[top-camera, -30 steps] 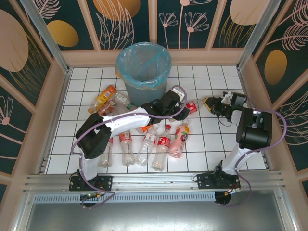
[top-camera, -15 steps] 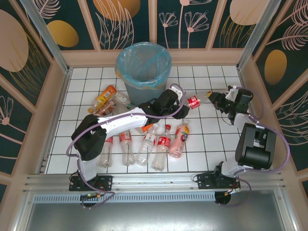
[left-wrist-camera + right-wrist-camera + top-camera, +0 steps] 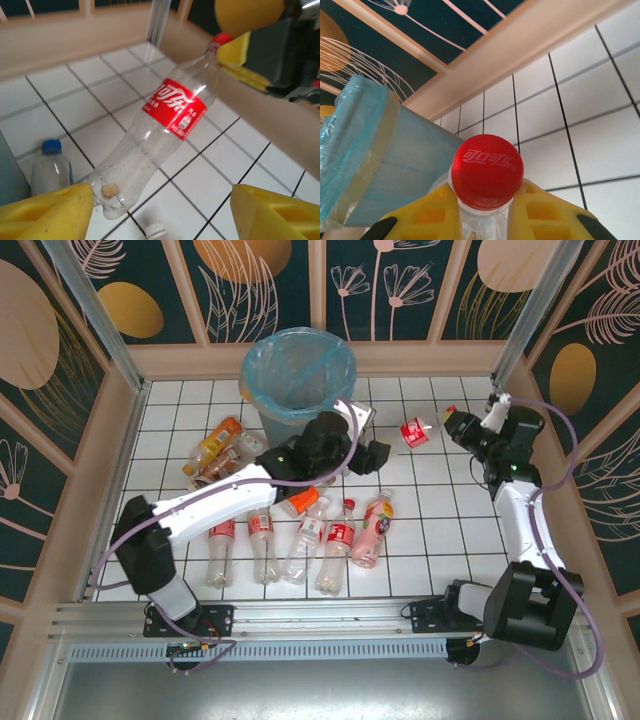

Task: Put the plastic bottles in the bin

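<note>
Plastic bottles (image 3: 338, 540) lie loose on the white tiles (image 3: 430, 502) to the left of the left gripper (image 3: 369, 437), whose jaws gape empty just right of the bin (image 3: 298, 380), while farther right the right gripper (image 3: 447, 426) is clamped on the neck of a red-capped Coca-Cola bottle (image 3: 414, 432) held clear of the floor.

bin (image 3: 285, 425) mouth stands open above; left arm (image 3: 230, 495) lies across tiles (image 3: 440, 530) before it, bottles (image 3: 300, 545) alongside.
</note>
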Tool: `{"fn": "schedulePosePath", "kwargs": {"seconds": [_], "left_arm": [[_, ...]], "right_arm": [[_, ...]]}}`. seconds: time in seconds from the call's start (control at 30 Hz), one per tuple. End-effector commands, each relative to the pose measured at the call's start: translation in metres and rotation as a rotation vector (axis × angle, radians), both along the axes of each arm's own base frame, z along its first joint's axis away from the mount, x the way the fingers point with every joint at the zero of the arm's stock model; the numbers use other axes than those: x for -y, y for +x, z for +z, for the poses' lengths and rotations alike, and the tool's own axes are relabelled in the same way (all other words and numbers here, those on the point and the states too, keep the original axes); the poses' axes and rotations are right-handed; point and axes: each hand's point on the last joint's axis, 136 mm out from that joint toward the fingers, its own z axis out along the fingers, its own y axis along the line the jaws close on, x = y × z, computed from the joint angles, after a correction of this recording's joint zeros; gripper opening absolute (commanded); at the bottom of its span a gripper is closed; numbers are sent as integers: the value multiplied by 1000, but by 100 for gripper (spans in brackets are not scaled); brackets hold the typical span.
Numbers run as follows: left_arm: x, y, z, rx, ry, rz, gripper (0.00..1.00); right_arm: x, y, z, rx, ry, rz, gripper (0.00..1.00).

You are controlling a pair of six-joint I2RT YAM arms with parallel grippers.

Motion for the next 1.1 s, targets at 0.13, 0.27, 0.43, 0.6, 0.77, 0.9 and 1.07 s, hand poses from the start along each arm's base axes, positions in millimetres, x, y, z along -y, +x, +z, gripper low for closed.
{"fn": "schedulePosePath", "kwargs": {"seconds": [0.13, 0.27, 0.43, 0.6, 0.77, 0.9, 1.07], "left_arm": [[-35, 12, 65, 167, 64, 127, 74], [-62, 18, 95, 251, 100, 230, 76], [-89, 16, 117, 299, 106, 306, 78], [-113, 13, 121, 314, 116, 382, 78], [-145, 12, 127, 347, 149, 498, 77], [-159, 5, 133, 360, 118, 521, 77], [-170, 2, 132, 366, 129, 550, 77]], "right_arm": [[-25, -4, 93, 111, -184, -55, 20], [-33, -3, 132, 146, -261, -98, 19], [-45, -1, 171, 183, -347, -135, 19], [-68, 2, 203, 235, -419, -141, 18], [-91, 8, 232, 283, -505, -174, 18], [-109, 12, 250, 324, -555, -191, 18], [-131, 16, 264, 368, -599, -190, 18]]}}
